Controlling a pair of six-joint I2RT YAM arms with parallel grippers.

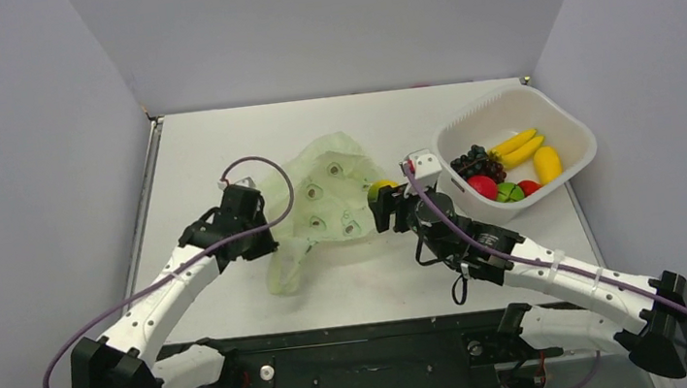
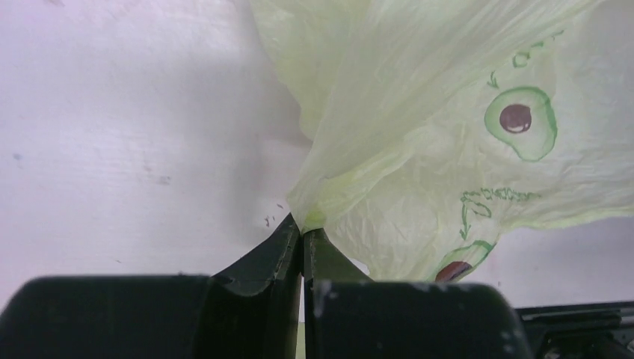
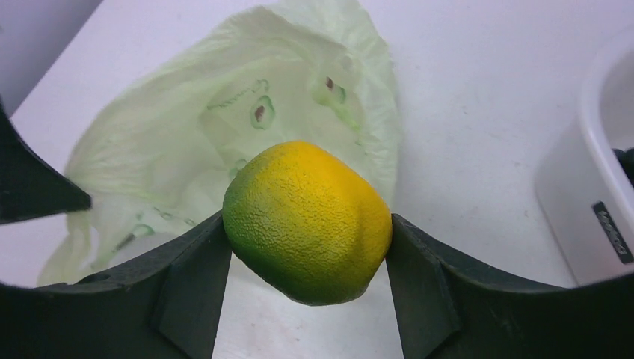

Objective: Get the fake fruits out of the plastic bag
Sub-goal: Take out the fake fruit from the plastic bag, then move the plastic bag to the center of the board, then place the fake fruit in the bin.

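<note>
I have the left gripper (image 2: 303,230) pinched tight on the plastic bag (image 2: 419,149) to anchor it — the right gripper (image 3: 306,250) clamps a yellow-green fruit (image 3: 306,202), apparently clear of it.

I could make out no word or number clearly. The plastic bag (image 2: 419,172) carried green printed lettering (image 2: 497,196) beside its avocado pictures (image 2: 521,122), but on the crumpled film it was only a scrawl to me. The outer wall of the white basket (image 3: 576,187) bore a small dark label (image 3: 613,232) with pale letters, too blurred and slanted to spell out. A tiny white mark (image 1: 490,236) on the dark wrist housing of the right arm (image 1: 563,271) was too small to read.
</note>
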